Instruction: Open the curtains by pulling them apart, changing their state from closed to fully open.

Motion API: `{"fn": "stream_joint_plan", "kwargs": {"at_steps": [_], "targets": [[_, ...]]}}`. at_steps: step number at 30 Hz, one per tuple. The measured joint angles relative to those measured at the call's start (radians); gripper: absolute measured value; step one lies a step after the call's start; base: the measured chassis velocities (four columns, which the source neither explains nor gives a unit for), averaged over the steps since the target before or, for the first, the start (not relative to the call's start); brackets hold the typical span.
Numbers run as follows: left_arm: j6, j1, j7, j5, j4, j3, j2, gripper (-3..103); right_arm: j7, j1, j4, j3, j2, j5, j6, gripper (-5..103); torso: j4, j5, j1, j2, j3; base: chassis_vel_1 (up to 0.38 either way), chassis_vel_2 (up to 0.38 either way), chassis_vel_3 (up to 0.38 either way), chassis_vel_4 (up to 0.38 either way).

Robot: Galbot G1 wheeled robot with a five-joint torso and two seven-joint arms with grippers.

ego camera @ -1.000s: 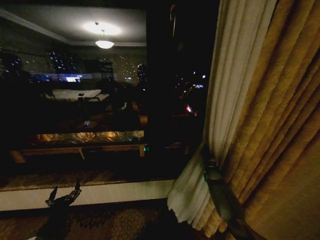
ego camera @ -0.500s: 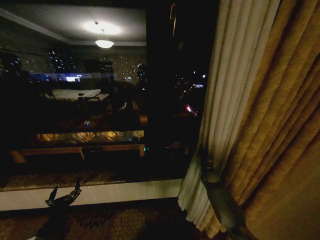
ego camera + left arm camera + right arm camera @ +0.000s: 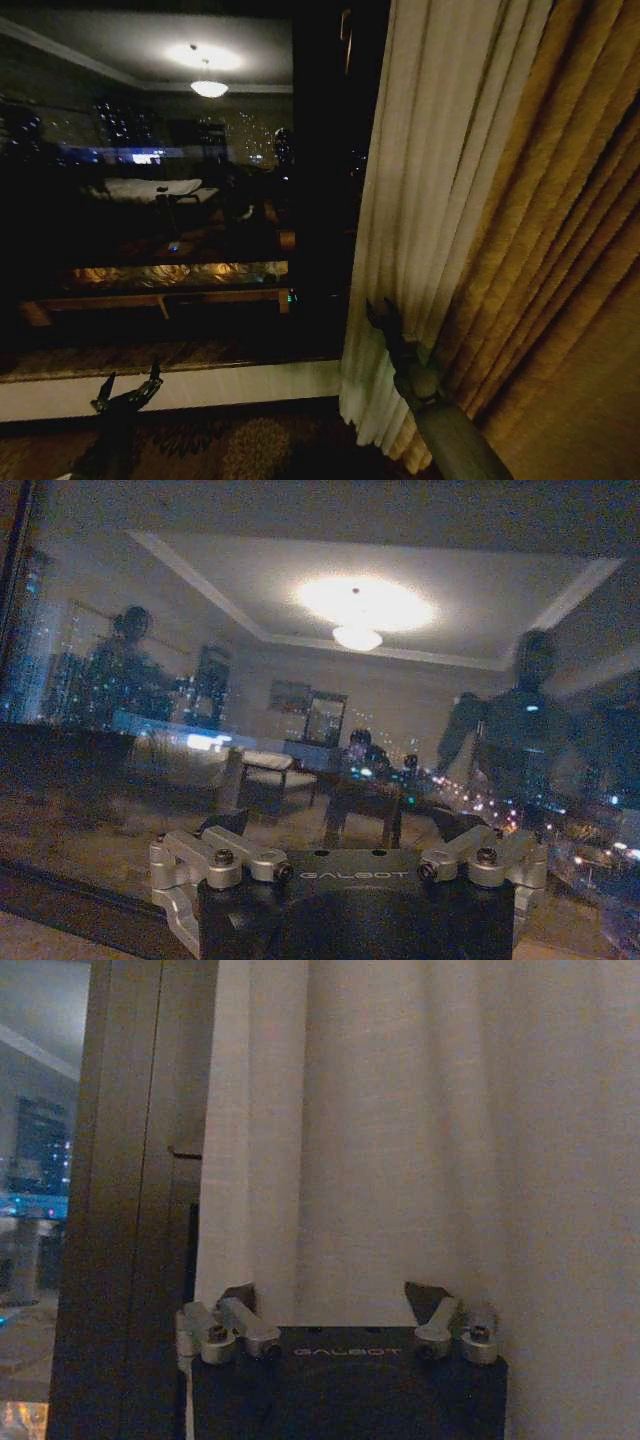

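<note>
A sheer cream-white curtain (image 3: 420,200) hangs in vertical pleats right of the dark window, its wavy hem near the floor. My right gripper (image 3: 380,315) is at the panel's lower left part, pressed against the fabric. In the right wrist view the curtain (image 3: 400,1140) hangs just beyond that gripper (image 3: 335,1295), whose fingers stand open with no fold pinched between them. My left gripper (image 3: 128,385) waits low at the window sill, open and holding nothing. It faces the glass in the left wrist view (image 3: 350,858).
A thick golden-yellow drape (image 3: 560,250) hangs right of the sheer panel. The window glass (image 3: 150,180) reflects a lit room. A dark window post (image 3: 320,150) stands left of the curtain edge. A pale sill (image 3: 200,385) runs below, with patterned carpet (image 3: 250,445) in front.
The sheer panel, bunched and drawn right at my right gripper a second ago, has spread back to the left and hangs looser. My right gripper has moved left. The left arm is still.
</note>
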Motion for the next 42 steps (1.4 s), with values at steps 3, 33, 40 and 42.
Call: {"fn": "stream_joint_plan", "kwargs": {"at_steps": [3,33,40,42], "targets": [[0.000,0.000,0.000,0.000,0.000,0.000,0.000,100,-0.009,-0.005,0.005,0.002,0.000,0.001,0.004,86,0.0001,0.0002,0.000,0.000,0.000,0.000,0.000,0.000,0.000],[0.000,0.000,0.000,0.000,0.000,0.000,0.000,100,-0.028,-0.123,0.118,0.037,-0.013,0.008,0.018,100,0.0001,0.0000,0.000,0.000,0.000,0.000,0.000,0.000,0.000],[0.000,0.000,0.000,0.000,0.000,0.000,0.000,100,-0.028,-0.122,0.117,0.037,-0.013,0.008,0.018,100,0.0001,0.0001,0.000,0.000,0.000,0.000,0.000,0.000,0.000],[0.000,0.000,0.000,0.000,0.000,0.000,0.000,100,-0.028,-0.122,0.117,0.037,-0.013,0.008,0.019,100,0.0002,0.0001,0.000,0.000,0.000,0.000,0.000,0.000,0.000]]}}
